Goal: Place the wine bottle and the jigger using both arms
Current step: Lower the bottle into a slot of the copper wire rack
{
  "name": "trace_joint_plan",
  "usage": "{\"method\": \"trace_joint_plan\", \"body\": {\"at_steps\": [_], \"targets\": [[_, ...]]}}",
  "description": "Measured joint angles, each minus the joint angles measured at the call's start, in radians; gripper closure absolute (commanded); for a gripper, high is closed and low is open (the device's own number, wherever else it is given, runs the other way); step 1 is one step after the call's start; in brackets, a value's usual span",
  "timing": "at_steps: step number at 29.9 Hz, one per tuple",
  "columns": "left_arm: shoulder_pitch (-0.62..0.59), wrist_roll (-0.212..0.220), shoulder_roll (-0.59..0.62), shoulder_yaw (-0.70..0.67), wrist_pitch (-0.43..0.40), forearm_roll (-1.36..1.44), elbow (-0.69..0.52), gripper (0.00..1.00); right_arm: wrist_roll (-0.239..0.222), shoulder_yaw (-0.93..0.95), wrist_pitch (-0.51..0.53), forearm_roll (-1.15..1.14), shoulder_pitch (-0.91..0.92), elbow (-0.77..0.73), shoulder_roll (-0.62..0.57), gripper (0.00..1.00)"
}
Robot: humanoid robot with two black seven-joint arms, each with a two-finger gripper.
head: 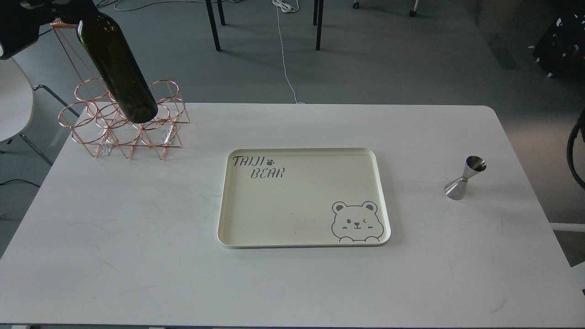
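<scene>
The wine bottle [121, 73], dark olive-green, hangs tilted in the air over the copper wire rack [123, 132] at the table's far left. Its base is low, just above the rack's rings, and its neck points up and to the left. My left gripper [68, 11] is a black mass at the top left corner, shut on the bottle's neck, which it hides. The jigger [464, 178], a shiny steel hourglass, stands upright on the table at the right, untouched. My right gripper is out of view.
A cream tray [222, 205] with a bear drawing and the words "TAIJI BEAR" lies at the middle of the white table [137, 237]. A black cable loop [575, 155] shows at the right edge. A white chair [13, 109] stands to the left of the table.
</scene>
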Motion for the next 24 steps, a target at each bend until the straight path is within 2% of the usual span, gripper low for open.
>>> {"method": "trace_joint_plan", "body": {"at_steps": [24], "targets": [[0.002, 0.002, -0.041, 0.053, 0.051, 0.002, 0.053, 0.85, 0.000, 0.000, -0.001, 0.000, -0.002, -0.003, -0.004, 0.03]]}}
